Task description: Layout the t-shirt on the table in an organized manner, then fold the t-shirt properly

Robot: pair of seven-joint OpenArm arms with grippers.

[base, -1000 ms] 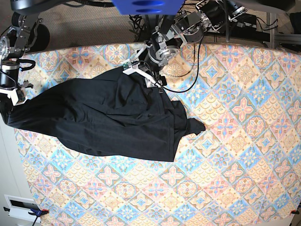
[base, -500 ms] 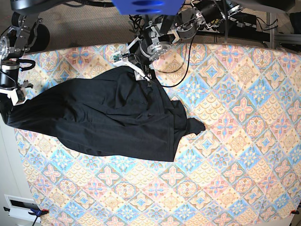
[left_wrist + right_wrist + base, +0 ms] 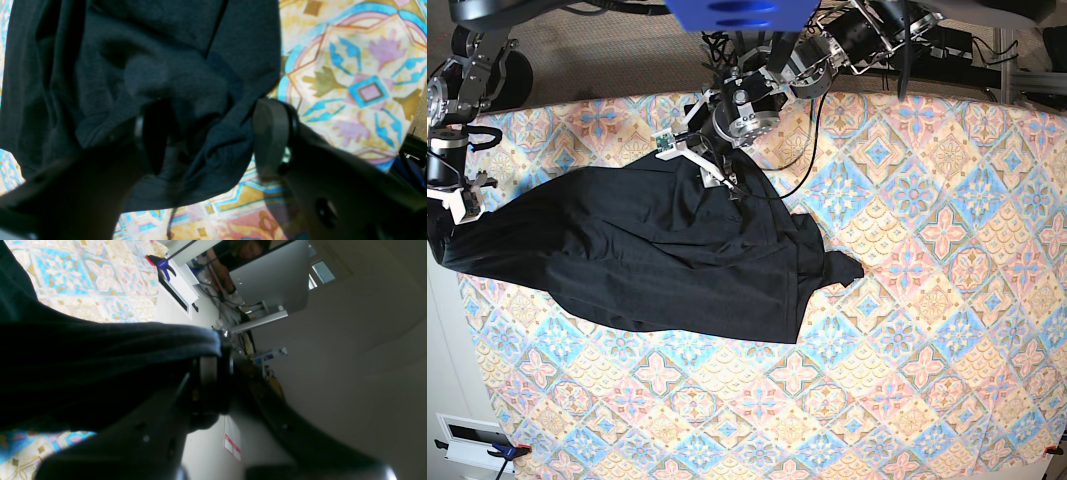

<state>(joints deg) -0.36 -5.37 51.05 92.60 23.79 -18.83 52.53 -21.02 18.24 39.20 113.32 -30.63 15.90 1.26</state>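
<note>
A black shirt lies spread in loose folds across the left half of the table, which is covered by a cloth of pink, blue and cream diamond tiles. One bunched end of the shirt tapers to a point near the table's middle; the opposite end reaches the table's left edge. There the right gripper is clenched on the shirt's edge, the fabric drawn over its closed jaws in the right wrist view. The left gripper hangs over the shirt's far edge near the back of the table, jaws part open; in the left wrist view its fingers stand on either side of a rumpled mound of fabric without pinching it. No container is in view; a blue-handled clamp sits at the table's edge.
</note>
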